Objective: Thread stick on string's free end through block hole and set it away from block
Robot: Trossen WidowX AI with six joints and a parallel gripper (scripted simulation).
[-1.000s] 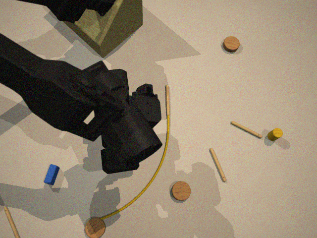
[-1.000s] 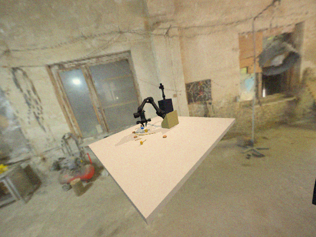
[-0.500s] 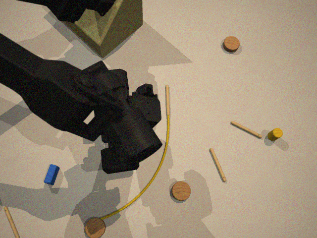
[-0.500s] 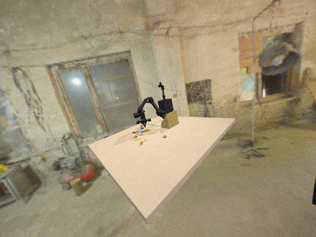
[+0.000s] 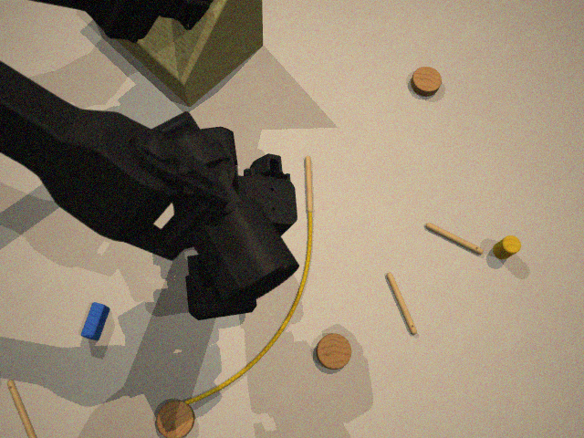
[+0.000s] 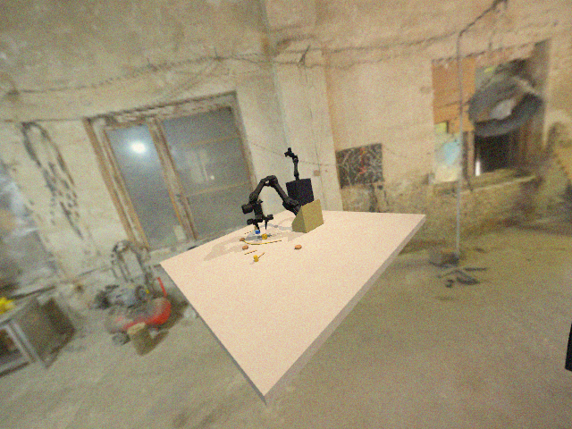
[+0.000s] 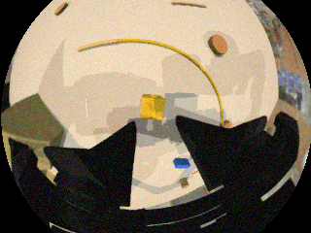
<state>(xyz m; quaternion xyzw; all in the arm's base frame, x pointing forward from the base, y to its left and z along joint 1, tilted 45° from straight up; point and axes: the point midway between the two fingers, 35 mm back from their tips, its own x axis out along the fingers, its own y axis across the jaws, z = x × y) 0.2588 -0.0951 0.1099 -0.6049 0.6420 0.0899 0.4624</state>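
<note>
The block (image 5: pixel 235 46) (image 6: pixel 311 217) (image 7: pixel 29 118) stands on the table, partly behind the arm in the top view; I cannot make out its hole clearly. The stick (image 5: pixel 308 183) (image 7: pixel 94 46) lies flat, off the block's corner. The yellow string (image 5: pixel 307 268) (image 7: pixel 194 60) curves from it to the round wooden button (image 5: pixel 174 418), which is mostly behind a finger in the wrist view. My gripper (image 6: pixel 261 227) (image 7: pixel 155 122) is open and empty above the table, inside the string's curve and away from the stick. The arm hides its fingertips in the top view.
A yellow cube (image 7: pixel 153 107) lies ahead of the fingertips. A blue block (image 5: pixel 95 321) (image 7: pixel 182 163) lies nearby. Loose sticks (image 5: pixel 453 238) (image 5: pixel 401 303) (image 5: pixel 22 409), two wooden discs (image 5: pixel 426 79) (image 5: pixel 334 350) and a yellow cylinder (image 5: pixel 507 246) (image 6: pixel 256 258) lie around.
</note>
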